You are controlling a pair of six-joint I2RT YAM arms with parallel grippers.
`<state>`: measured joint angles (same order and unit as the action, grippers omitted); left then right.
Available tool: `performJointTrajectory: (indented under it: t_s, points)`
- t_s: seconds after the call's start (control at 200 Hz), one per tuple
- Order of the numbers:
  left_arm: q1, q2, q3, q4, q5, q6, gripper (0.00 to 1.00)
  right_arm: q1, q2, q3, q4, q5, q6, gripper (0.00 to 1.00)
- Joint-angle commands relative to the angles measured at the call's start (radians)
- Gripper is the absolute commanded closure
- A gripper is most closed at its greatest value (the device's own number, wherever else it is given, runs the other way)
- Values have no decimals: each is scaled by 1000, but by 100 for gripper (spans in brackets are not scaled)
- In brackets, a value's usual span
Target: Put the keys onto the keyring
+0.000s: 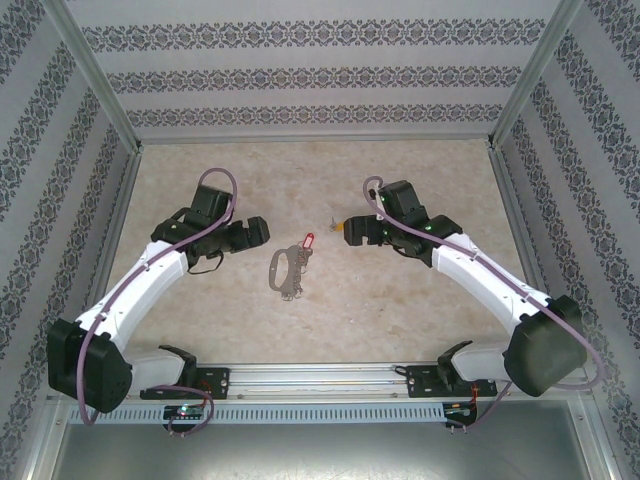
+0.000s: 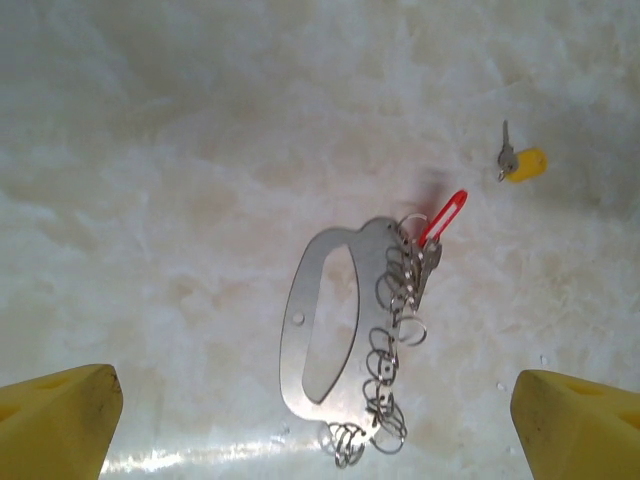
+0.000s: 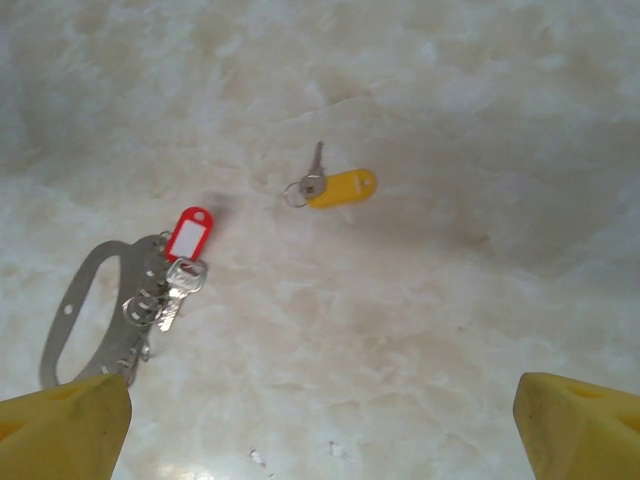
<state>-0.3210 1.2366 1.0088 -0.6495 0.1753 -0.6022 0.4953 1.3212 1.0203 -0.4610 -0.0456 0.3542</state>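
The worktop (image 1: 420,180) is showing a pale, marbled, slightly glossy surface, and the keyring (image 2: 322,320) is lying flat on it near the middle, between the two arms. It is a thin grey metal plate cut as a rounded oval loop with a long slot through it. A row of small wire rings (image 2: 392,340) is hanging along one long edge. A flat red tag (image 2: 443,214) of smooth plastic is sticking out from the far end, and a silvery key (image 3: 181,281) is resting beside it on the rings. From above, the keyring's long axis is running roughly near to far, with the red tag angling off toward the far right. The key (image 3: 314,172) is lying loose on the worktop, apart from the keyring and on its right-hand side, nearer the right arm. It is tiny and silvery-grey, joined by a little ring to an oblong yellow tag (image 3: 343,187). Its blade is pointing away from the right wrist camera, while the yellow tag is lying crosswise. The left pincer (image 1: 256,232) is hovering with its yellow fingertips (image 2: 60,420) spread wide, holding nothing. The right pincer (image 1: 350,230) is hanging likewise, its jaws wide apart and empty.
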Motion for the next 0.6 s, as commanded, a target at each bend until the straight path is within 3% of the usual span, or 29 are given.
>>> performJointTrajectory:
  t_s: [0.0,0.285,0.595]
  points:
    - [-13,-8,14,-66,6,-58,0,9,19,39,-19,-57,31,2]
    - [-13,176,65,21,202,3,0,32,71,55,-46,-66,123,2]
    - [-2,246,28,71,275,55,0,46,48,15,-88,-54,197,2]
